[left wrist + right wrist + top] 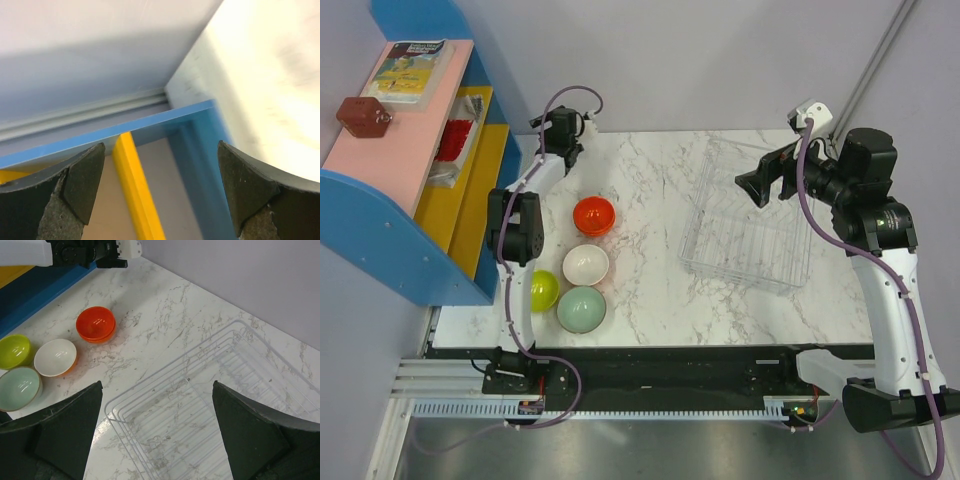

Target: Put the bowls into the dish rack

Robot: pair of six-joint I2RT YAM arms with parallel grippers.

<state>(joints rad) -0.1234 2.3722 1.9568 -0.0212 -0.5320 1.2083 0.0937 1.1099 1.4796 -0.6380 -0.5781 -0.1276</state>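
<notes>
Along the table's (650, 290) left edge your bowls (586, 264) sit clustered, unloaded; the rack (750, 225) stands bare near the right edge. Your left claw (159, 150) and right claw (156, 386) hang spread, empty, ready to grasp.

Bowls (593, 215) glossy and smooth. Rack (735, 277) clear, shiny plastic. Table (650, 300) smooth, marble-look, slightly glossy. Left fingers (80, 180) matt black, rough-grained. Shelf (380, 240) matt, painted.
</notes>
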